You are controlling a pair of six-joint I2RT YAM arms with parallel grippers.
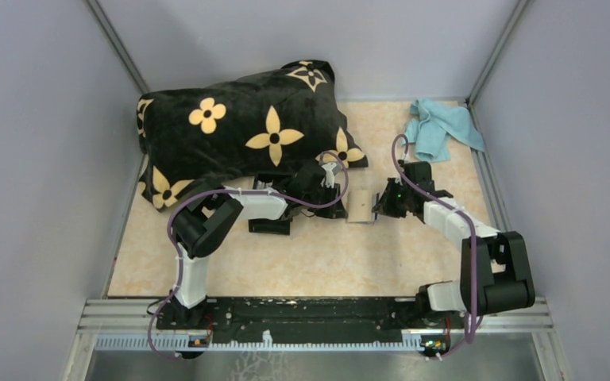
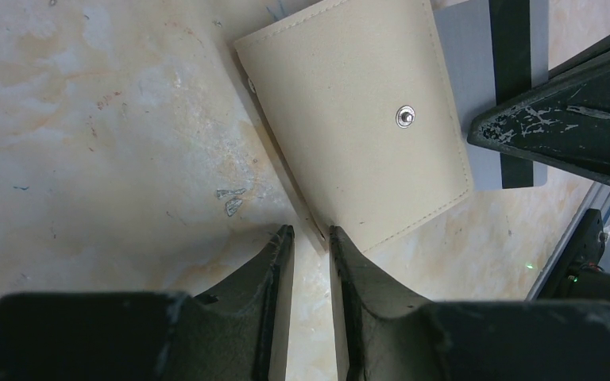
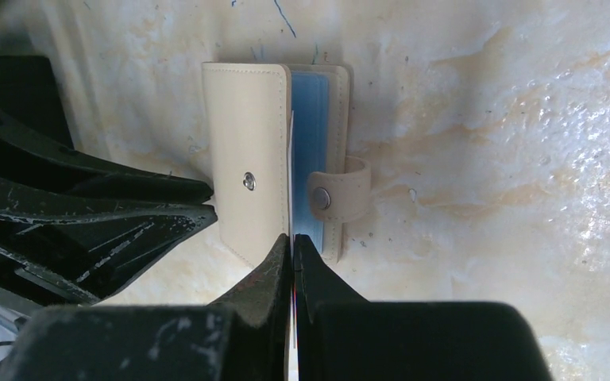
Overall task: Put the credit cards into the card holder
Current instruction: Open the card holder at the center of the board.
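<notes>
- While the right claw (image 3: 293, 238) is clamped shut on the grey card (image 2: 470, 71), the card runs edge-on straight ahead of its tips, between the cover and the blue sleeves of the card holder (image 3: 246, 135).
- The card holder is a beige fold-over case with a snap stud. It lies on the table (image 3: 524, 159) directly ahead of the right claw, its strap tab just right of the tips.
- The left claw (image 2: 311, 232) stands narrow, with a slim gap between its jaws. The cover's corner sits right at its tips; whether it is pinched cannot be told.
- Seen from the left claw, the card's dark stripe shows past the cover's far-right edge, under the right claw's fingers (image 2: 564, 119).
- A black flowered pillow (image 1: 238, 131) lies beyond the left claw, and a blue cloth (image 1: 441, 127) well beyond the right claw.
</notes>
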